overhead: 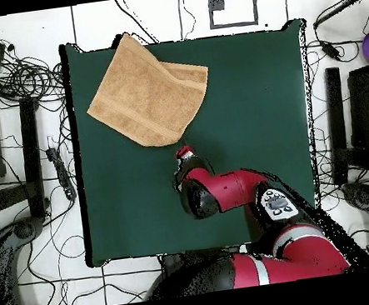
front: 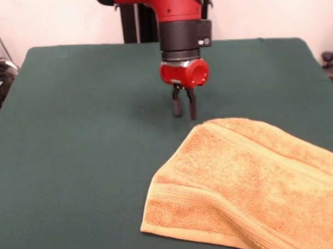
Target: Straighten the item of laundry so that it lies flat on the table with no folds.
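The golden-orange towel [front: 250, 181] lies at the near right of the dark green table [front: 79, 138] in the front view, with one part folded over itself and a woven band along its near hem. In the overhead view the towel [overhead: 146, 93] sits at the table's [overhead: 247, 92] upper left, one corner reaching the table edge. My gripper [front: 185, 107] hangs just above the table, a short way beyond the towel's far corner and not touching it. Its fingers [front: 177, 105] point down almost fully open and hold nothing. In the overhead view the gripper [overhead: 184, 152] is just below the towel's lower corner.
Cables and equipment [overhead: 9, 73] lie on the floor around the table. The red arm [overhead: 235, 190] reaches in over the table's robot side. Bare green cloth stretches left of the towel in the front view.
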Controlling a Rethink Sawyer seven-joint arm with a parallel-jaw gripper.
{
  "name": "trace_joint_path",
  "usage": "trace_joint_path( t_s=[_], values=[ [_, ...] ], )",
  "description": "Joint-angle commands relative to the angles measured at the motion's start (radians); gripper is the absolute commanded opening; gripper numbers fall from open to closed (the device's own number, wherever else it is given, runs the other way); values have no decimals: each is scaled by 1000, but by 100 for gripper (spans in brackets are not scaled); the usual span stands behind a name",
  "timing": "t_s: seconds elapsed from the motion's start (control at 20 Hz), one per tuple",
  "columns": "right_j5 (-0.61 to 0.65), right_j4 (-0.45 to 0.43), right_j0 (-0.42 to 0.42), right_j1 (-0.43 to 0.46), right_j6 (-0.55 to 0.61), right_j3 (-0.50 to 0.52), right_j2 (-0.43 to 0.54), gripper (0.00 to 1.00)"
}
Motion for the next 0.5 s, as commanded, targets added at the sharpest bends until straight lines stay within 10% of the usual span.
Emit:
trace_joint_path(
  t_s=[0.05, 0.5],
  values=[
    [295, -148, 19, -21, -289, -73, 62, 100],
    [504, -158, 9, -38, -288, -234, 211, 100]
  ],
)
